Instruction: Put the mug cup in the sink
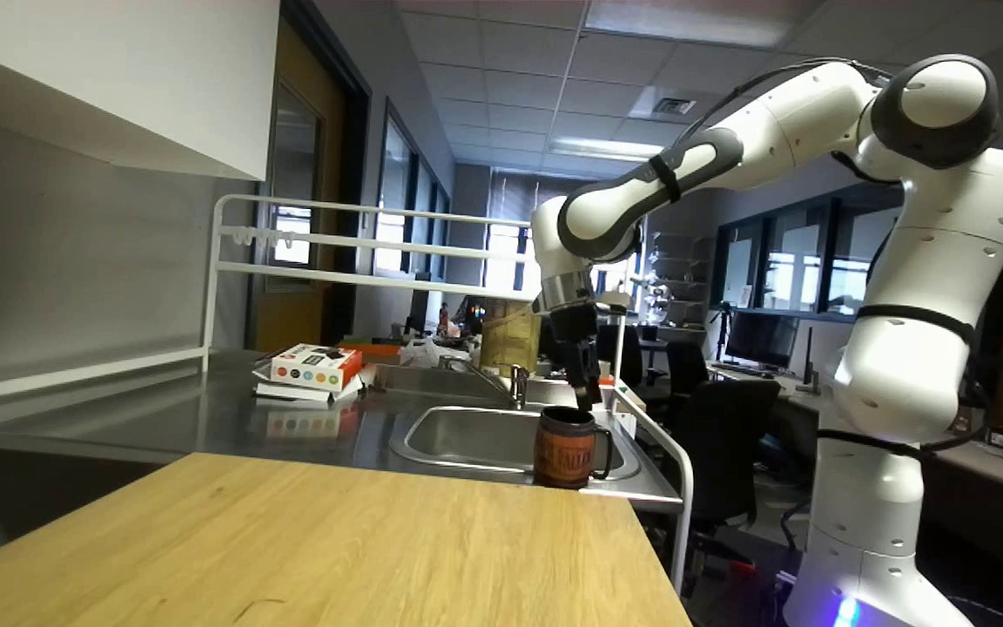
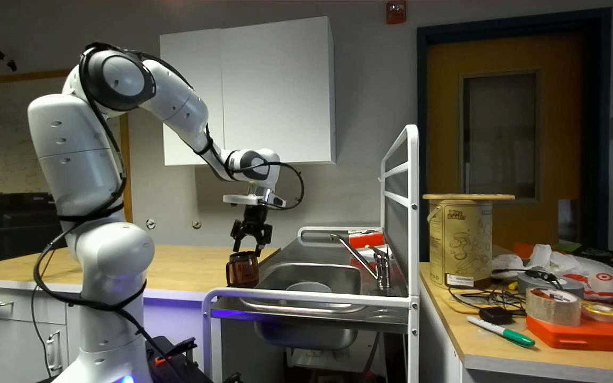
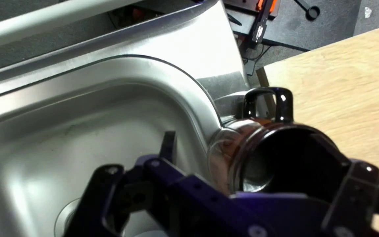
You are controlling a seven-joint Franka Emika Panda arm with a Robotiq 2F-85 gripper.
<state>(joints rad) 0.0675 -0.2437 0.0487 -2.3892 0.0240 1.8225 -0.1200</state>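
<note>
I have the black two-fingered gripper pointing down at the reddish-brown mug with a glossy black handle, its fingers spread wide. In the wrist view the left finger is over the basin and the right one overlaps the mug's mouth; I can't tell whether either touches. The mug is outside the rounded stainless-steel sink, just beside its rim, between basin and pale wood-grain tabletop.

In an exterior view that tabletop fills the near side. Past it, a shiny steel counter mirrors a red-and-white cardboard box, with a chrome faucet at the sink's far edge.

In an exterior view I see white tubular rails, a tall tan cylinder under a round wooden lid on the right, a white wall cabinet and a yellow-brown door at the far wall. Black office chairs stand on the right in an exterior view, below a tiled ceiling.
</note>
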